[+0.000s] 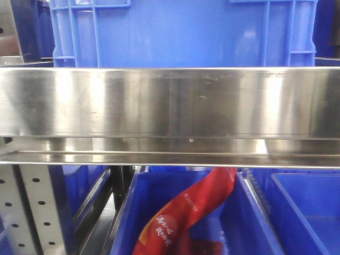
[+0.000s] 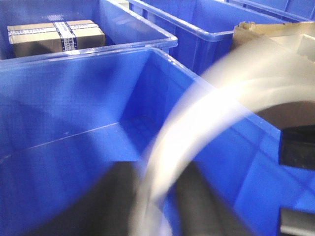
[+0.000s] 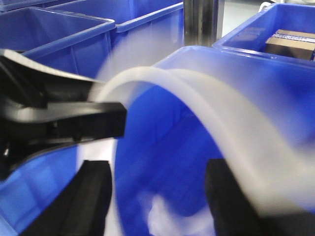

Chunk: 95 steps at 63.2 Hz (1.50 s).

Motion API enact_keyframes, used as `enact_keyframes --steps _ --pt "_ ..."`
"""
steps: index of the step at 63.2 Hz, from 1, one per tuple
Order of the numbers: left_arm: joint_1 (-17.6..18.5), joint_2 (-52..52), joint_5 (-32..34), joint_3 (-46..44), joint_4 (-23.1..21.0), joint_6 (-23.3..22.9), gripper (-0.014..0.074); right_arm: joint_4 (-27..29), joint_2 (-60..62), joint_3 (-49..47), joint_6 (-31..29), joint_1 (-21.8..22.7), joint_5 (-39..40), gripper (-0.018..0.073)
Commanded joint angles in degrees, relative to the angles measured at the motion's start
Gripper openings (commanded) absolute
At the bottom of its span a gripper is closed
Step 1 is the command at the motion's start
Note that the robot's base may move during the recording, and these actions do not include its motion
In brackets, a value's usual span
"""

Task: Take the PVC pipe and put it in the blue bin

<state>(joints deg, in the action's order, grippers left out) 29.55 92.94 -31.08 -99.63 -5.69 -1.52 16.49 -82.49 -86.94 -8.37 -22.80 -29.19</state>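
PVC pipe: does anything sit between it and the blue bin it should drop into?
Nothing visible does. The blurred PVC pipe is falling over the blue bin, with the bin's open interior directly beneath it.

Shiny steel shelf rail [image 1: 170,103], perforated upright [image 1: 26,212]

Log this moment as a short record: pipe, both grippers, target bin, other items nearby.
PVC pipe: white, curved, motion-blurred, over the open blue bin
left gripper: letting go of the PVC pipe
right gripper: fingers apart, open
placement: pipe released, dropping into the bin
neighbouring bin: holds a taped cardboard box
bin under the steel shelf: red package
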Motion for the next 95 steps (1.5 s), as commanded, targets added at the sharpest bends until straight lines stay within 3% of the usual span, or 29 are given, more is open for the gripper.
enact_keyframes --steps 1,7,26,35,41,49,58,62,84,95 --pt "0.4 -0.3 0.0 -0.5 -0.5 -0.2 0.0316 0.2 0.4 -0.5 -0.3 0.4 0.4 0.032" --pt "0.4 -0.3 0.0 -0.5 -0.5 -0.2 0.0362 0.2 0.4 -0.5 -0.3 0.4 -0.1 0.0321" --pt "0.4 -0.4 0.0 -0.5 -0.4 -0.2 0.0358 0.1 0.6 -0.5 -0.3 0.4 -0.6 0.0319" --pt "0.4 -1.3 -0.1 -0.5 -0.2 -0.2 0.0346 -2.7 1.5 -0.5 -0.3 0.4 -0.8 0.0284" --pt "0.4 -1.9 -0.5 -0.5 0.0 -0.2 0.0296 -2.7 2.5 -0.5 -0.3 0.4 -0.8 0.0181" --pt "0.4 -2.1 -0.7 -0.5 0.0 -0.2 0.0161 -2.8 3.2 -0.5 -0.3 0.4 -0.9 0.0041" --pt "0.4 -3.2 -2.8 -0.5 0.0 -0.2 -0.0107 -3.0 3.7 -0.5 -0.3 0.4 -3.6 -0.0116" --pt "0.4 -4.0 -3.3 -0.5 0.0 -0.2 -0.0111 -3.0 4.0 -0.5 -0.3 0.4 -4.5 -0.017" --pt "0.4 -5.3 -2.5 -0.6 0.0 -0.2 -0.0111 -2.6 4.5 -0.5 -0.3 0.4 -5.5 -0.0169" --pt "0.4 -7.7 -6.0 -0.6 0.0 -0.2 -0.0111 -5.1 8.3 -0.5 -0.3 0.4 -5.5 -0.0169"
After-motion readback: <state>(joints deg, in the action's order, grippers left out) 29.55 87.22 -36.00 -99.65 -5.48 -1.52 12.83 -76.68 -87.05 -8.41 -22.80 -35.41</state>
